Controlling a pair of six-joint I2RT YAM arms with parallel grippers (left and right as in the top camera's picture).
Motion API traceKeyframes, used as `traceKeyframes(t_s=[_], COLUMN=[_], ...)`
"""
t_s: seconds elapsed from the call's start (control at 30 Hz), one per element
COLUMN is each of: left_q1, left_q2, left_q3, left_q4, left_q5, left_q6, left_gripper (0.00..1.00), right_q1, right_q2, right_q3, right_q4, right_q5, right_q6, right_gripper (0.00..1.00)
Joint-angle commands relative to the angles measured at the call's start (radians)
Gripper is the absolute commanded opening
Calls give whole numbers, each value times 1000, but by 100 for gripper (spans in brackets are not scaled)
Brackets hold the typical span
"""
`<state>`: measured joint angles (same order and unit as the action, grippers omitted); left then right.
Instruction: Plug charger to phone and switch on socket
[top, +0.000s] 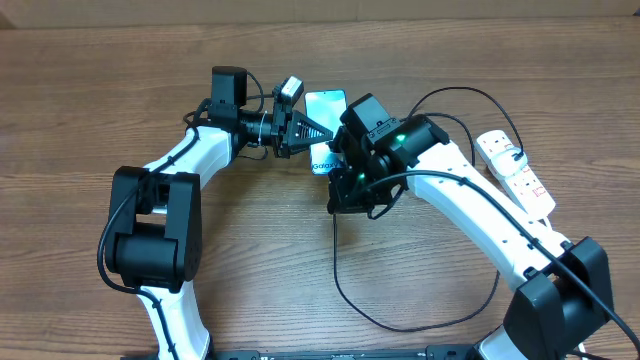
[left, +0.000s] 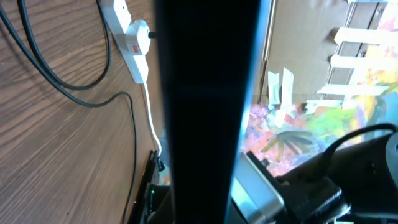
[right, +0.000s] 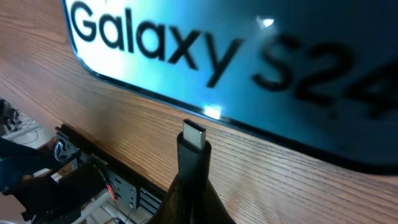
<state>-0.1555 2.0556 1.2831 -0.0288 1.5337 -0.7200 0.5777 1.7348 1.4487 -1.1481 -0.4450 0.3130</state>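
The phone (top: 325, 103) has a lit light-blue screen and floats level well above the table, pinched at its left edge by my shut left gripper (top: 308, 128). Seen edge-on in the left wrist view, the phone (left: 205, 93) is a dark blurred band. "Galaxy S24" fills the phone (right: 217, 56) in the right wrist view. My right gripper (top: 338, 190) (right: 193, 186) is shut on the charger's connector (right: 194, 137), whose metal tip points at the phone's near edge, just short of it. The black charger cable (top: 345, 280) loops to the white socket (top: 515, 170) (left: 134, 43) at right.
The socket's white cord (left: 151, 118) trails along the table. The table's near edge and a metal frame (right: 112, 186) lie below my right gripper. Both arms crowd the table's middle, the left arm's base (top: 150, 235) at left. Cardboard and colourful clutter (left: 323, 112) stand beyond the table.
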Motion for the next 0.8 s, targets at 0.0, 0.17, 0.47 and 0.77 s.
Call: traceKeyframes(t_s=[0.0,0.17,0.47,0.77], left_q1=[5,5,5,5], left_q2=[-1,-1,-1,-1], left_q3=[3,3,3,3], left_q4=[8,9,12,27], left_q5=[47,47,47,47], left_q6=[80,97,97,61], left_gripper=[4,4,4,4], right_q1=[-21,-35,-36,-37], right_q2=[-5,-5,-5,-4], right_q3=[11,11,11,11], right_q4=[2,2,25,32], right_q5=[-2,-39,-73,-73], right_q6=[-8,-34,-33,-32], right_gripper=[4,4,4,4])
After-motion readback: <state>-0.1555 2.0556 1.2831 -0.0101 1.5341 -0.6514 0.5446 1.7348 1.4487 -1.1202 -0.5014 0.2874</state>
